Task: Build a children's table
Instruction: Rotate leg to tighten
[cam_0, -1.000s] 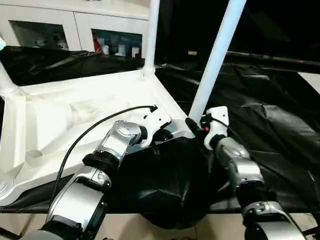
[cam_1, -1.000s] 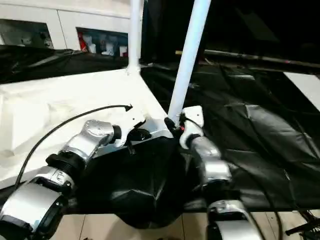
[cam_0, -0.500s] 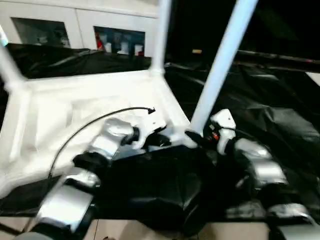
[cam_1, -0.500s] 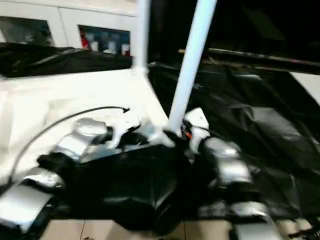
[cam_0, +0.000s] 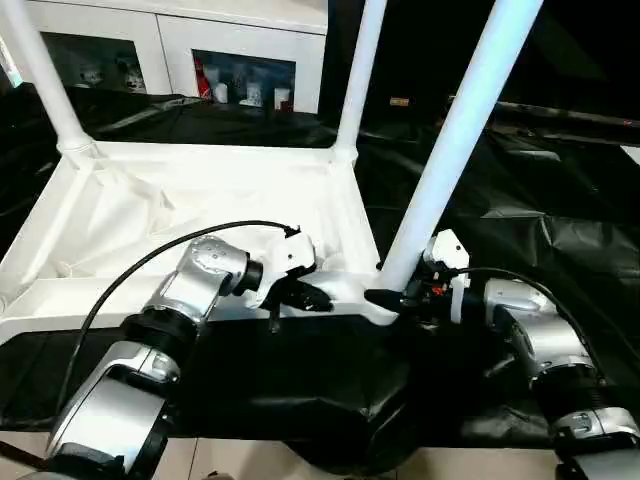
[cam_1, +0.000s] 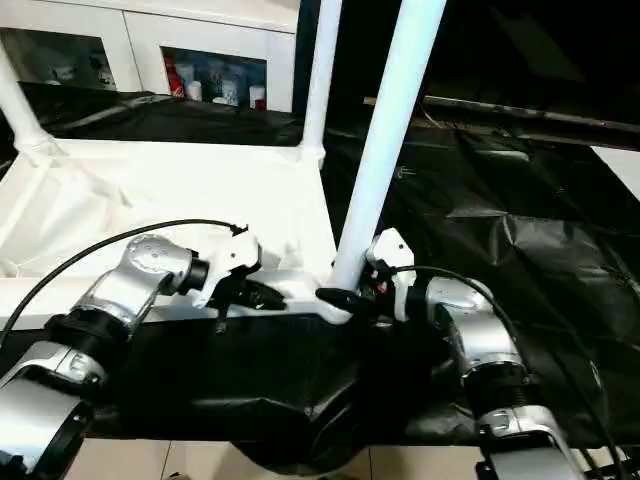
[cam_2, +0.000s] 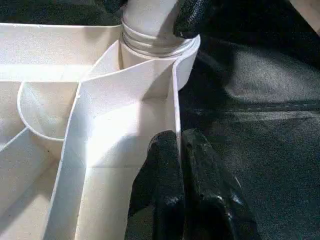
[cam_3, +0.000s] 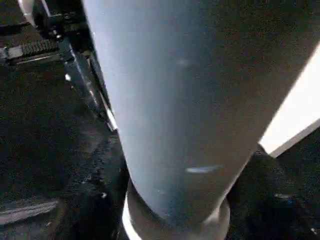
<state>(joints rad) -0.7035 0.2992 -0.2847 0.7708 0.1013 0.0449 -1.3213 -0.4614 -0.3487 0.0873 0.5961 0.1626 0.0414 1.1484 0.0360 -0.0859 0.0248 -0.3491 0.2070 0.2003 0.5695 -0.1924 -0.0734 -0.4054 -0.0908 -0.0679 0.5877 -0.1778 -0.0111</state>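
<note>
Tabletop (cam_0: 190, 215), white plastic, lies upside down on the black-draped work table (cam_0: 560, 210), ribbed underside facing up, its near edge running along the front of the cloth. 3 white legs stand upright in corner sockets: far-left leg (cam_0: 40, 75), far-right leg (cam_0: 360, 75), and near-right leg (cam_0: 455, 140), which leans slightly to the right as it rises. The near-left corner lies outside the head views. Left gripper (cam_2: 181, 165) sits at the near rim of the tabletop just left of the near-right corner; its 2 black fingers (cam_2: 165, 170) are pressed together with the thin rim wall pinched between them, 1 finger inside the rim and 1 outside. In the left wrist view the threaded base of the near-right leg is seated in its round socket (cam_2: 155, 47) straight ahead of that gripper, with a black finger of the other gripper touching the leg's side. Right gripper (cam_0: 395, 298) reaches in from the right at the foot of the near-right leg, fingers spread to either side of the tube just above the socket; whether they clamp it or merely bracket it cannot be told. A black cable (cam_0: 150, 265) arcs over the left forearm. White cabinets (cam_0: 180, 40) with glass doors stand behind the table.
</note>
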